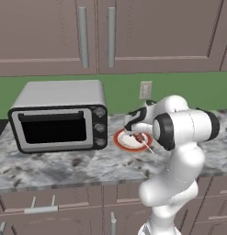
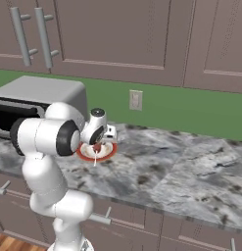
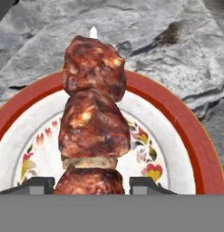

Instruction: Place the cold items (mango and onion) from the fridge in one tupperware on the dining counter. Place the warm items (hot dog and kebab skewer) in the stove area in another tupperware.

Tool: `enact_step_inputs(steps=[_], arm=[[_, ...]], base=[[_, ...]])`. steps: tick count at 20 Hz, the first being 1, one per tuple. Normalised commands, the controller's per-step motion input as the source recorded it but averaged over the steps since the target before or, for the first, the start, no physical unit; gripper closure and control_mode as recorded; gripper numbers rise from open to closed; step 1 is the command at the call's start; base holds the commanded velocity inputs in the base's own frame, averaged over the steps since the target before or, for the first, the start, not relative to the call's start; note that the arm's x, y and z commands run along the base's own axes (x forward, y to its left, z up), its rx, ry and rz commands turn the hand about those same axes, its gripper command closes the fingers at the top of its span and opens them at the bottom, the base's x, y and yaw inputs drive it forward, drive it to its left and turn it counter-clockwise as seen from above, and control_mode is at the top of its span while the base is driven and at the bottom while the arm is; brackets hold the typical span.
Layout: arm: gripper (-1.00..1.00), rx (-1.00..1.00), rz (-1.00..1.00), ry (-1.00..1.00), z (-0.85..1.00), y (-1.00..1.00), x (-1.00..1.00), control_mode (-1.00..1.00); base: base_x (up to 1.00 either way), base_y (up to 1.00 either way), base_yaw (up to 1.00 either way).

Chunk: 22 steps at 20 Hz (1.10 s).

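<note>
Left base view first: the arm is bent over the counter (image 1: pixel 50 167), gripper (image 1: pixel 133 133) down at a red-rimmed plate (image 1: pixel 122 140) just right of the toaster oven (image 1: pixel 59 117). The skewer (image 1: pixel 143 141) sits on that plate, its pale stick poking out toward the counter's front edge. An outlet (image 1: pixel 145 90) is on the green wall behind.

Right base view now: same spot from the other side. The gripper (image 2: pixel 98 142) is right over the plate (image 2: pixel 108 153), and the skewer (image 2: pixel 96 150) hangs at the fingers with its stick pointing down and forward. Whether it has cleared the plate, I cannot tell from here.

Hand view, and here's the close look: the skewer (image 3: pixel 93 131) runs straight up from between the two fingertips (image 3: pixel 36 185), three chunks of browned meat and a white tip at the far end, with the plate (image 3: pixel 186 131) beneath. The fingers are clamped on the lowest chunk, one on each side.

The danger, as I see it: the grip sits near the middle of the skewer, so either end may swing or pivot in the jaws on the lift. A slip drops it back onto the plate or the counter. A fast swing could also clip the toaster oven.
</note>
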Motion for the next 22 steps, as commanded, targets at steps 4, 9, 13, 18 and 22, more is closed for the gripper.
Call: enact_step_inputs(steps=[4, 9, 13, 18, 22], arm=[[1.00, 0.01, 0.07, -0.11, 1.00, -0.21, -0.68, -1.00], [1.00, 0.02, 0.09, 0.02, 1.00, -0.25, -0.84, -1.00], [1.00, 0.00, 0.19, 0.13, 1.00, -0.34, -1.00, -1.00], [1.00, -0.03, 0.23, 0.15, 0.87, -0.38, -1.00, -1.00], [1.00, -0.03, 0.52, -0.07, 0.22, -0.20, -0.97, -1.00]], base=[[0.00, 0.00, 0.00], [0.00, 0.00, 0.00], [0.00, 0.00, 0.00], [0.00, 0.00, 0.00], [0.00, 0.00, 0.00]])
